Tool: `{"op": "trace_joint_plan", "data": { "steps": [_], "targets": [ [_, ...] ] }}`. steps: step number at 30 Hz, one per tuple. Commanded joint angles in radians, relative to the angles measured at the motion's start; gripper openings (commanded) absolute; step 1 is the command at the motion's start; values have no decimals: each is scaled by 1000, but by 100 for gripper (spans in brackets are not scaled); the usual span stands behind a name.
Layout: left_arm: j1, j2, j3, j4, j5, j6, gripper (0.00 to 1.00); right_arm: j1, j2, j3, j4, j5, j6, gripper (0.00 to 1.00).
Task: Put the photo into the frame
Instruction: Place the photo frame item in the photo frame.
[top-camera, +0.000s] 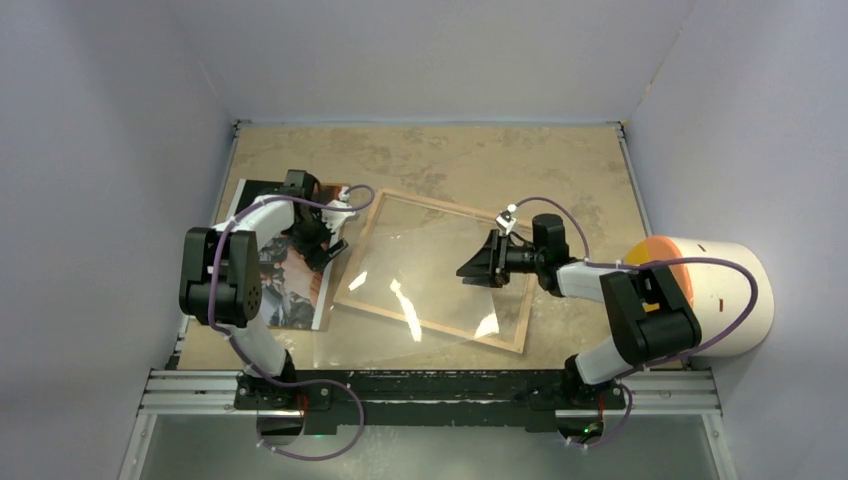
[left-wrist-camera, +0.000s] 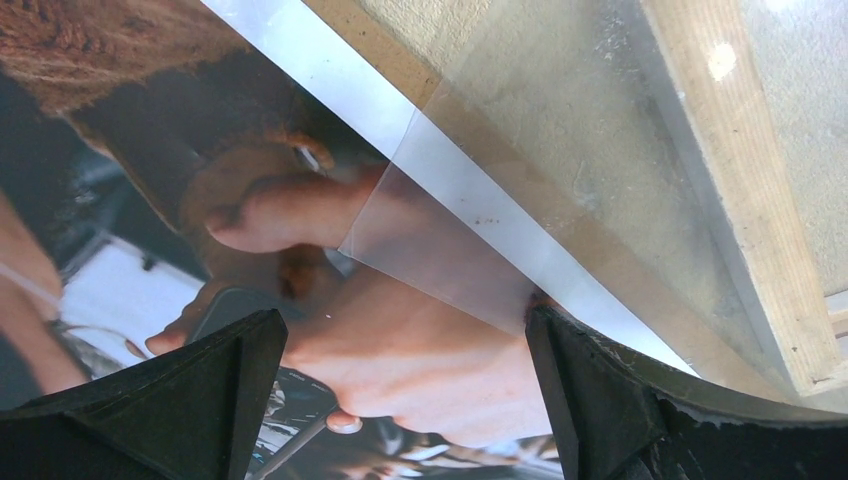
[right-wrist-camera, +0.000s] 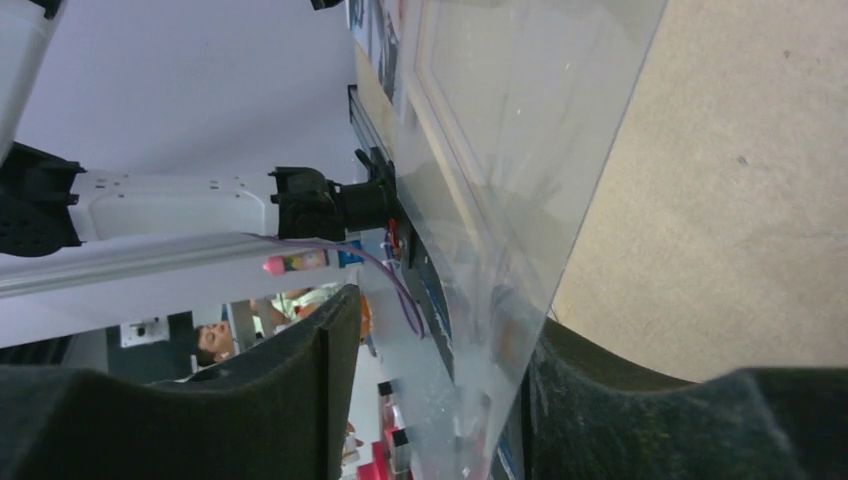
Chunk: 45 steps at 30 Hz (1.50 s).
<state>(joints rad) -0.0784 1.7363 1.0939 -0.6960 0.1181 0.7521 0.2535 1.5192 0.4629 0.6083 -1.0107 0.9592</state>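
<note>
step: likely freeing photo | left gripper (left-wrist-camera: 400, 330) wide, photo (left-wrist-camera: 150, 200) flat beneath, frame (left-wrist-camera: 740, 180) just beside | right gripper (right-wrist-camera: 445, 315) half open, closing, astride clear sheet (right-wrist-camera: 500, 150) | tip: pull sheet's corner off photo before pinching

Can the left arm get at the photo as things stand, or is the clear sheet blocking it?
Probably yes: the left gripper hangs open right above the photo, and the clear sheet overlaps only its edge beside the frame.
</note>
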Motion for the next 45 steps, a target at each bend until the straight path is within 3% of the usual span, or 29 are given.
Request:
{"op": "trace_joint_plan", "data": {
  "steps": [1,6,10,11,13,21,26,33,40,45],
  "targets": [
    [-11,2,-5,6,0,10,100,17,12,106,-263,11,-187,50],
    [-11,-3,-3,-1,13,17,99,26,24,162,-348,3,-251,24],
    [-12,2,1,-5,9,27,99,67,38,189,-393,-15,-296,27],
    [-12,4,2,-5,8,29,99,76,35,191,-390,-16,-295,23],
    [-12,4,11,-6,4,28,100,78,23,193,-394,-9,-295,0],
    [18,-21,227,-82,53,-33,100,71,-202,159,-400,183,-227,0],
    [47,5,347,-109,94,-77,100,-30,-362,79,-437,259,-153,0],
    [45,79,345,-106,173,-101,100,-119,-412,17,-488,254,-133,0],
    [-12,98,285,-87,227,-102,100,-141,-376,-25,-331,234,-54,0],
    [-42,119,252,-62,236,-112,99,-141,-363,-13,-307,236,-72,0]
  ]
}}
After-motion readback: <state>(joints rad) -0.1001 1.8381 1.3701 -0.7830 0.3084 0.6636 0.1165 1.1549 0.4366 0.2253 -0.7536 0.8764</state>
